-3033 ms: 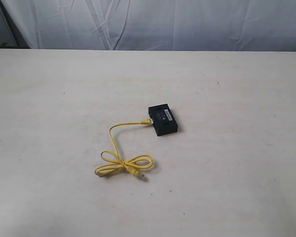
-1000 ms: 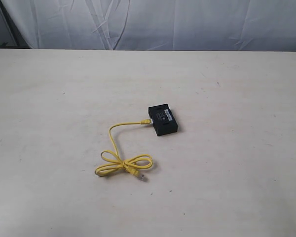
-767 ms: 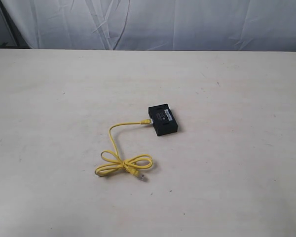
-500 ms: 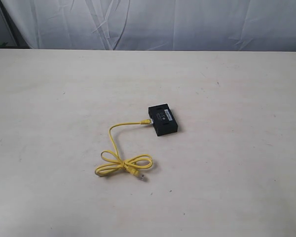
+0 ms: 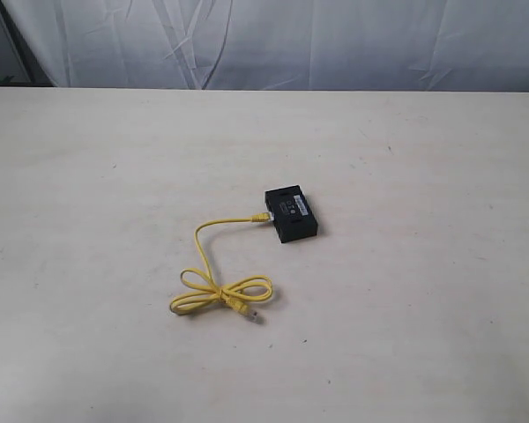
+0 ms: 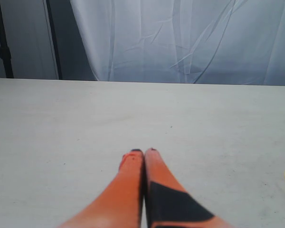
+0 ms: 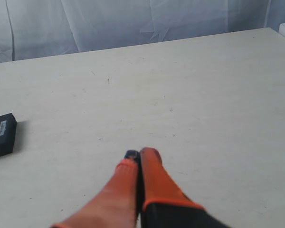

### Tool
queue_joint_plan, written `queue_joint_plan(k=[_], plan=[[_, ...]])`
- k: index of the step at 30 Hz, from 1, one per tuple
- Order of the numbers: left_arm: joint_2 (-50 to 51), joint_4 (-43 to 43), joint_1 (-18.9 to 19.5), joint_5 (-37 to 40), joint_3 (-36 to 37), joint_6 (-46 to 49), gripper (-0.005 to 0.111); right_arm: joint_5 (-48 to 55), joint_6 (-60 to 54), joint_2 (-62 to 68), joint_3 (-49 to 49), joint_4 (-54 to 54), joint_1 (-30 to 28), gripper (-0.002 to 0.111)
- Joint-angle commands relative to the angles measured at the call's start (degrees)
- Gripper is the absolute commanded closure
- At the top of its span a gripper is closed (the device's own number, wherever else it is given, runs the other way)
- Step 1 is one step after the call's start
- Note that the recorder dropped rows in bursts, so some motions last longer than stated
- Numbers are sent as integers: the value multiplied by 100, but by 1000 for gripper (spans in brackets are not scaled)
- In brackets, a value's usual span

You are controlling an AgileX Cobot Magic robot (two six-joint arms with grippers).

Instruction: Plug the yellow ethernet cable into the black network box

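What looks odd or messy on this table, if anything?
Only the yellow ethernet cable: it is tied in a loose bow-like knot, with one plug lying free on the table. Its other end sits at the side of the black network box. Nothing looks spilled or broken.

A pale table in front of a hanging white cloth backdrop.

The table has a cream, matte top marked by faint smudges and small dark specks, and it fills most of every view. Behind its far edge hangs a wrinkled white curtain, its folds and creases catching soft, even light with a slightly bluish cast. At the far left of the backdrop a dark gap shows beside the cloth, and a thin black pole stands upright there. Shadows on the tabletop are weak and diffuse.
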Motion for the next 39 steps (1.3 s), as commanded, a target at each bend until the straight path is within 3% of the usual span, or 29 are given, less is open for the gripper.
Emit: queue_joint_plan(k=[1,19,39], plan=[[-34,11,10,-44,16,0,107,-90,-1,-35,6,-24,-22,108],[-34,35,10,-44,16,0,107,-86,-171,-35,6,-24,-59,108],[-34,35,10,-44,16,0,107,-207,-1123,-35,6,4,-59,108]])
